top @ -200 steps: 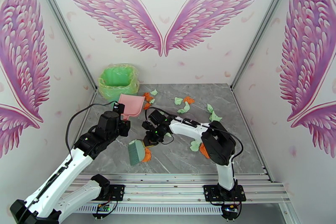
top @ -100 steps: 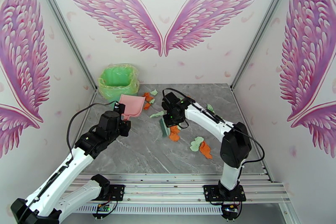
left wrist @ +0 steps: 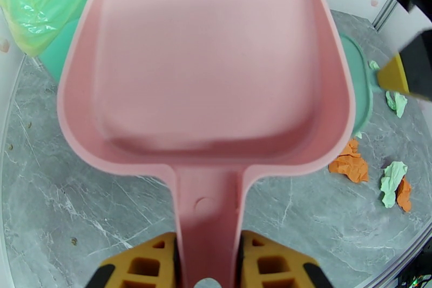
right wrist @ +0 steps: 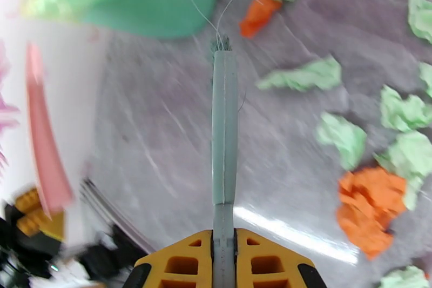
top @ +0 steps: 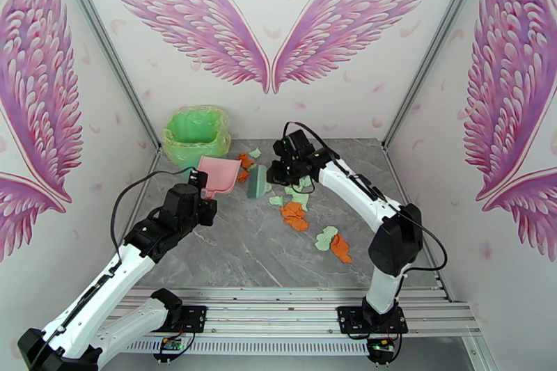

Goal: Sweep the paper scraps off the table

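– Two pincers: how are they set?
– At left, the pink dustpan's (left wrist: 210, 67) handle is clamped by the left gripper (left wrist: 208, 254). Just right of it, the teal brush (right wrist: 224, 132) is clasped by the right gripper (right wrist: 223, 256).
– And the paper scraps (top: 296, 212)?
– They are strewn on the table (top: 230, 254), mostly right of the brush.
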Robot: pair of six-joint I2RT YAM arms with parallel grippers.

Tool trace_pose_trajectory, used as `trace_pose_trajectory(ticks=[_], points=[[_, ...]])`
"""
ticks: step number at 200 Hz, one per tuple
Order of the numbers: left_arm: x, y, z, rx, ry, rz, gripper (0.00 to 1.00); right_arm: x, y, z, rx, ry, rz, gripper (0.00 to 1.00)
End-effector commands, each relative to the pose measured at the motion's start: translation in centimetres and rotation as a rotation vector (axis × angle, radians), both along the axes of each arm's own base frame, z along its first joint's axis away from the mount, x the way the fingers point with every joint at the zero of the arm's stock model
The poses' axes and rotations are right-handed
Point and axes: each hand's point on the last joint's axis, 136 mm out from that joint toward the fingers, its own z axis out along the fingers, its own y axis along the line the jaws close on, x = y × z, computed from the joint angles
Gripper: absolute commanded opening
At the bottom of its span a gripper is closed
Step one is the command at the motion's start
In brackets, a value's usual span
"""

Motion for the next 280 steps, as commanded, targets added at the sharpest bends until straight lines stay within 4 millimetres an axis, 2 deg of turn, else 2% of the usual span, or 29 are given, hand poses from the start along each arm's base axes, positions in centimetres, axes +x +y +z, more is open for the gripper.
trace_pose_trajectory(ticks=[1,12,26,52,84,126,177,207,238,247,280], points=[[0.0,-0.1,0.0,-0.013,-0.007,-0.01,0.0,5.3,3.0,1.8,0.195,0.017,-0.119,0.0],[0.0,-0.1,0.0,-0.013,-0.006,-0.011,0.0,7.6,3.6,2.1,0.228,0.014,-0.175,0.0],[-0.1,-0.1,0.2,-0.012,-0.007,-0.011,0.0,10.4,4.2,1.1,0.248,0.029,-0.241,0.0],[-0.3,0.0,0.2,-0.013,-0.007,-0.01,0.0,14.4,5.1,0.0,0.306,0.041,-0.323,0.0],[-0.3,0.0,0.1,-0.019,-0.009,-0.009,0.0,17.4,6.0,-1.7,0.388,0.049,-0.381,0.0],[-0.2,-0.1,0.0,-0.019,-0.007,-0.011,0.0,19.5,6.2,-4.8,0.423,0.067,-0.451,0.0],[0.2,-0.4,-0.4,-0.017,0.003,-0.018,0.0,20.6,5.0,-11.4,0.37,0.17,-0.521,0.0],[0.3,-0.5,-0.4,-0.015,0.005,-0.018,0.0,19.8,4.0,-14.6,0.319,0.227,-0.523,0.0],[0.3,-0.3,-0.4,-0.011,0.005,-0.013,0.0,18.0,2.2,-16.3,0.253,0.251,-0.509,0.0],[0.3,-0.3,-0.5,-0.011,0.007,-0.014,0.0,17.0,1.3,-17.3,0.226,0.271,-0.507,0.0],[0.3,-0.3,-0.5,-0.014,0.004,-0.014,0.0,13.2,-1.9,-18.0,0.16,0.3,-0.477,0.0]])
